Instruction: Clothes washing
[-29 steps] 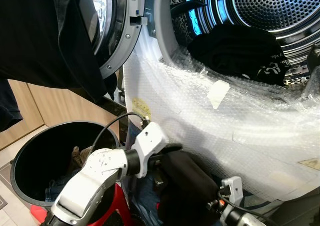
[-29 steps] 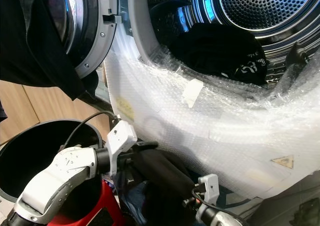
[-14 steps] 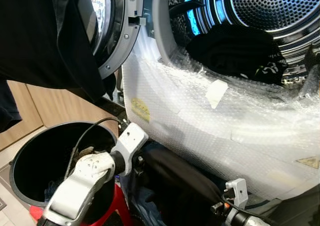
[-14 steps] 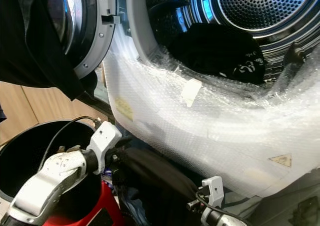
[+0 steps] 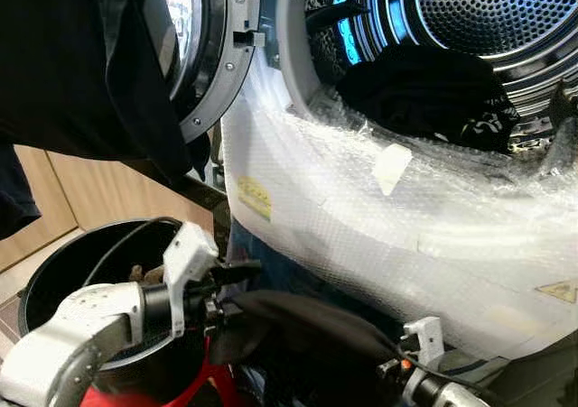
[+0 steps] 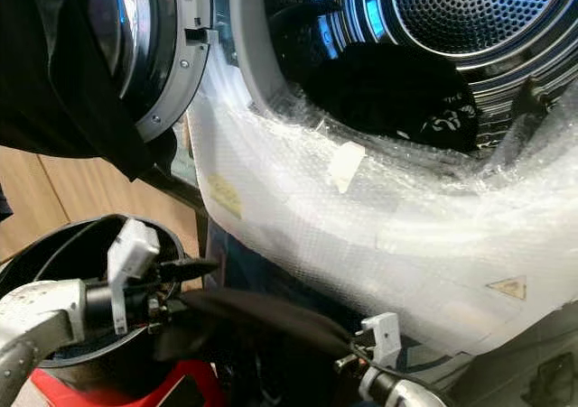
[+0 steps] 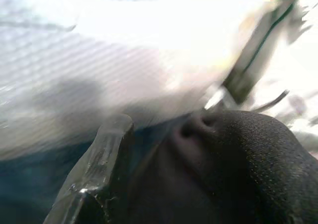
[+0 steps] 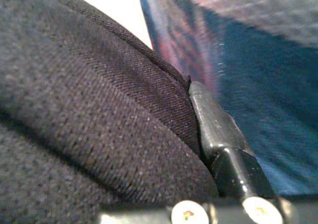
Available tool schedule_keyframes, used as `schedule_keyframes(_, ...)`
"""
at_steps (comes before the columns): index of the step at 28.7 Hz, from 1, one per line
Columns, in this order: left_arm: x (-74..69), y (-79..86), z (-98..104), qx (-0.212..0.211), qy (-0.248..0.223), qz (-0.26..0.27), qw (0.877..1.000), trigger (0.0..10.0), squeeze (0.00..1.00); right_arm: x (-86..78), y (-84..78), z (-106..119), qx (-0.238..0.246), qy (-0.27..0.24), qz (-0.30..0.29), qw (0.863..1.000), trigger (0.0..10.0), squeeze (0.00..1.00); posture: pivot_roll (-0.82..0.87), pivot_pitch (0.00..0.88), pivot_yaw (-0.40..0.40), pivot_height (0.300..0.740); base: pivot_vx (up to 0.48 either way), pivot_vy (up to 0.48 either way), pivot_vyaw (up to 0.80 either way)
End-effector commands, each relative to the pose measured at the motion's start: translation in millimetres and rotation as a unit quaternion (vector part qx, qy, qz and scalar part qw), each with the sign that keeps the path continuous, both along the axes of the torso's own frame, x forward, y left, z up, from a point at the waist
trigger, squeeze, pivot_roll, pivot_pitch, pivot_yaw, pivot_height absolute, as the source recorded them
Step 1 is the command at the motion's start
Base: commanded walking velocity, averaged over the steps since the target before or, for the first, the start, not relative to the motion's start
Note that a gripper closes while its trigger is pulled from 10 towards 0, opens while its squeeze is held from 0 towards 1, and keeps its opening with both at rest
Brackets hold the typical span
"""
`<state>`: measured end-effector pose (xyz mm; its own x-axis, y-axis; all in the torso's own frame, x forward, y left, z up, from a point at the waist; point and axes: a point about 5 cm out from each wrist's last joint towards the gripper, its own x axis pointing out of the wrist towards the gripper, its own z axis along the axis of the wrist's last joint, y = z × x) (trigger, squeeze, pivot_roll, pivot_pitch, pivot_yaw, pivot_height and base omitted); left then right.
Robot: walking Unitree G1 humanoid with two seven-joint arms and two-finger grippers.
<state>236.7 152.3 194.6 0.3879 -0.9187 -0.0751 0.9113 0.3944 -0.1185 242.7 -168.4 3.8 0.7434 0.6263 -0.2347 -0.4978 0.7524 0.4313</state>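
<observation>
A black garment hangs stretched between my two grippers, low in front of the washing machine. My left gripper is open at its left end, just beside the black bin. In the left wrist view one finger lies against the black cloth. My right gripper is shut on the other end, with the fingers mostly hidden by cloth. In the right wrist view the fabric presses against a finger. The open drum holds more black clothes.
Bubble wrap covers the washer's front below the opening. The round door stands open at the left, with a dark garment hanging in front of it. The bin holds several clothes. Blue fabric lies under the stretched garment.
My left arm has drawn back to the left towards the bin, and the black garment is now pulled out long between both grippers. The right wrist has barely moved.
</observation>
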Motion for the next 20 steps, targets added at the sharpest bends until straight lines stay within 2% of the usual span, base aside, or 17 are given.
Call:
schedule_keyframes(1, -7.0, 4.8, 24.0, -0.033, -0.045, -0.021, 0.998, 10.0, 1.00, -7.2, -15.7, -10.0, -0.017, 0.028, -0.031, 0.999, 0.0, 0.00, 0.18, 0.000, -0.092, 0.740, 0.000, 0.000, 0.00)
schedule_keyframes(7, -13.5, 9.8, 30.9, -0.058, -0.046, -0.037, 0.997, 10.0, 1.00, -9.4, -16.8, -14.0, -0.018, 0.039, -0.037, 0.998, 0.0, 0.00, 0.19, 0.000, -0.094, 0.740, 0.000, 0.000, 0.00)
schedule_keyframes(10, -17.3, 18.0, 28.8, -0.038, -0.038, -0.032, 0.998, 10.0, 1.00, -11.8, -20.5, -18.0, -0.024, 0.049, -0.046, 0.997, 0.0, 0.00, 0.19, 0.000, -0.097, 0.740, 0.000, 0.000, 0.00)
schedule_keyframes(12, -23.3, 26.0, 25.7, -0.001, -0.032, -0.031, 0.999, 10.0, 1.00, -14.2, -25.0, -22.4, -0.030, 0.062, -0.059, 0.996, 0.0, 0.00, 0.19, 0.000, -0.099, 0.740, 0.000, 0.000, 0.00)
schedule_keyframes(15, -26.1, 33.5, 32.1, 0.007, -0.049, -0.022, 0.999, 10.0, 1.00, -18.8, -27.9, -29.1, -0.044, 0.079, -0.062, 0.994, 0.0, 0.00, 0.20, 0.000, -0.107, 0.740, 0.000, 0.000, 0.00)
schedule_keyframes(17, -23.1, 37.1, 49.3, -0.039, -0.079, -0.008, 0.996, 10.0, 1.00, -21.0, -27.7, -31.8, -0.044, 0.087, -0.063, 0.993, 0.0, 0.00, 0.21, 0.003, -0.111, 0.740, 0.000, 0.000, 0.00)
schedule_keyframes(19, -21.5, 38.0, 63.3, -0.105, -0.097, -0.010, 0.990, 10.0, 1.00, -22.1, -25.9, -33.6, -0.041, 0.092, -0.062, 0.993, 0.0, 0.00, 0.21, 0.004, -0.111, 0.740, 0.000, 0.000, 0.00)
schedule_keyframes(20, -20.8, 38.9, 69.8, -0.158, -0.102, -0.013, 0.982, 10.0, 1.00, -22.2, -24.6, -34.8, -0.041, 0.095, -0.062, 0.993, 0.0, 0.00, 0.21, 0.005, -0.110, 0.740, 0.000, 0.000, 0.00)
